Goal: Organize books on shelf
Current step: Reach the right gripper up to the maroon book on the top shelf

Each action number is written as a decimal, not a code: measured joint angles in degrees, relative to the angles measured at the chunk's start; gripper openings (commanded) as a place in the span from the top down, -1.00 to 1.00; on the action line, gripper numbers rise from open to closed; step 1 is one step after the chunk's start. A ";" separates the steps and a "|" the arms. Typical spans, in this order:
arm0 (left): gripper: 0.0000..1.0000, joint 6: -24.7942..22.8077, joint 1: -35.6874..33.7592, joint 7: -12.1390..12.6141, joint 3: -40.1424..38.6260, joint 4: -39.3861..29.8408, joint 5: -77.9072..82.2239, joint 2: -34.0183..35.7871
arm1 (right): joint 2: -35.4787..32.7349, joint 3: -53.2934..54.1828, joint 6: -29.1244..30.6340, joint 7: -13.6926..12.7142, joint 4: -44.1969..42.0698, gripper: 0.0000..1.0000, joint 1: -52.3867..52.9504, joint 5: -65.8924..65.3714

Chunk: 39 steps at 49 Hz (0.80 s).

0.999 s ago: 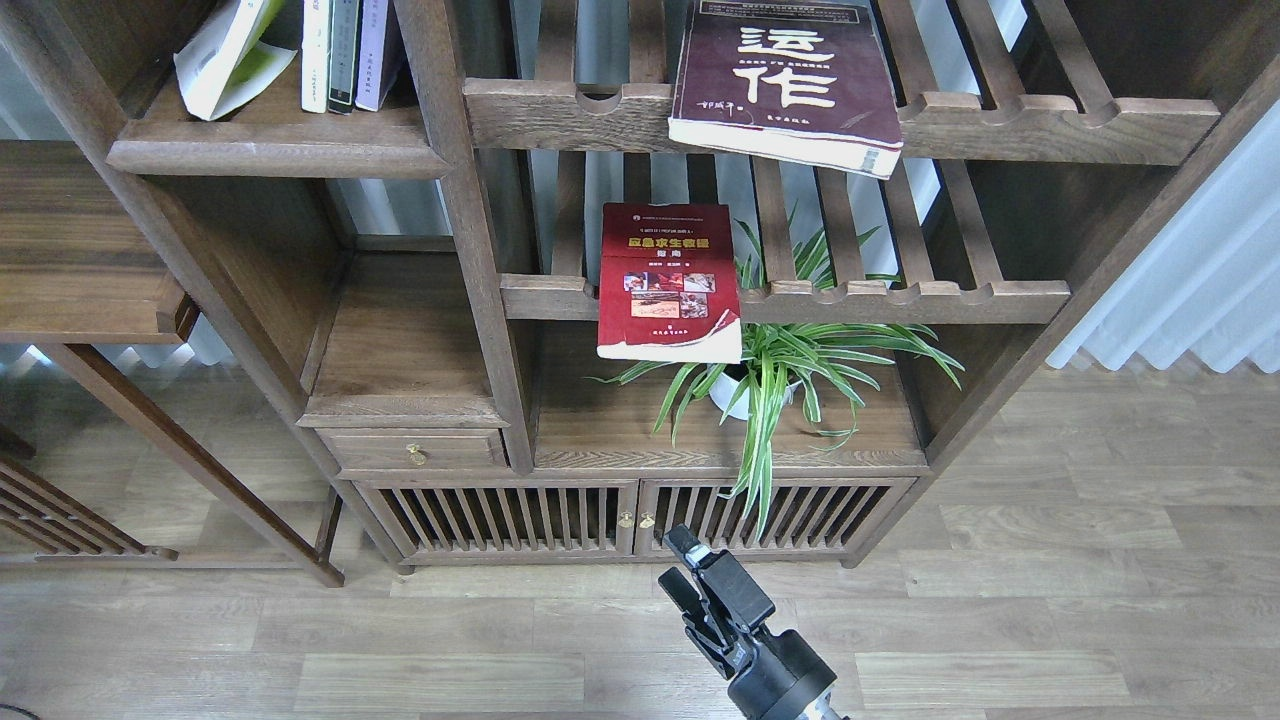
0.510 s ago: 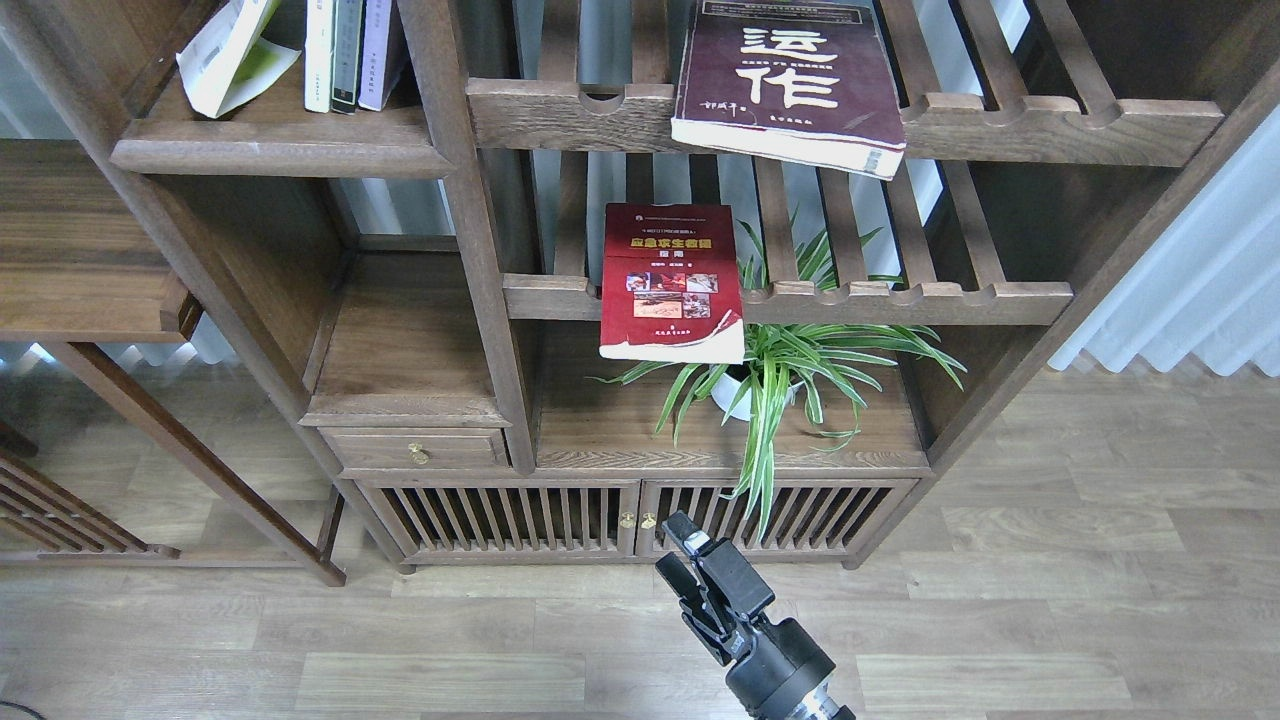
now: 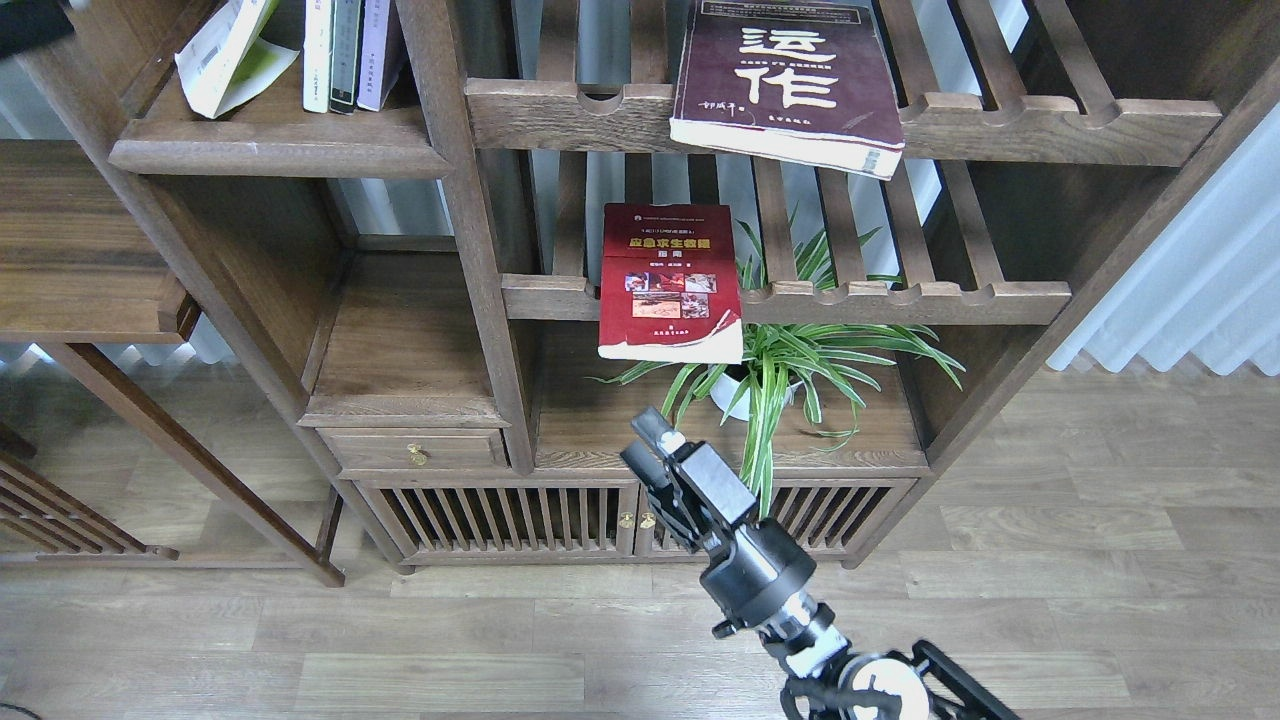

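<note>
The dark maroon book (image 3: 790, 80) lies flat on the upper slatted rack, its front edge overhanging. The red book (image 3: 670, 280) lies on the lower slatted rack and hangs over its rail. The yellow-green book (image 3: 225, 55) leans tilted and partly open on the solid shelf (image 3: 270, 150) at the upper left. My right gripper (image 3: 650, 448) points up from the bottom centre, open and empty, below the red book and apart from it. A dark shape at the top left corner (image 3: 30, 25) looks like my left arm; its fingers do not show.
Three thin upright books (image 3: 345, 55) stand on the solid shelf beside the leaning book. A spider plant in a white pot (image 3: 790, 370) stands under the red book, just right of my right gripper. A thick post (image 3: 470, 230) divides the shelf unit.
My right gripper has risen and moved slightly left, from in front of the lower cabinet doors to just below the red book. A dark shape has entered at the top left corner. The books have not moved.
</note>
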 measured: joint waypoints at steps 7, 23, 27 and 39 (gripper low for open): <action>-1.00 0.00 4.62 1.01 -1.27 0.89 0.17 -0.19 | 0.00 1.99 0.00 0.74 0.01 -0.89 4.22 0.27; -1.00 0.00 16.81 6.92 -5.25 3.68 1.53 -5.18 | 0.00 7.92 -9.21 2.29 0.16 -0.89 15.88 0.33; -1.00 0.00 18.02 7.09 -6.32 3.78 1.55 -5.76 | 0.00 8.05 -11.64 2.37 0.17 -0.89 17.93 0.32; -1.00 0.00 19.80 7.13 -8.55 3.82 1.56 -6.40 | 0.00 11.59 -18.27 4.36 -1.31 -0.88 22.77 0.48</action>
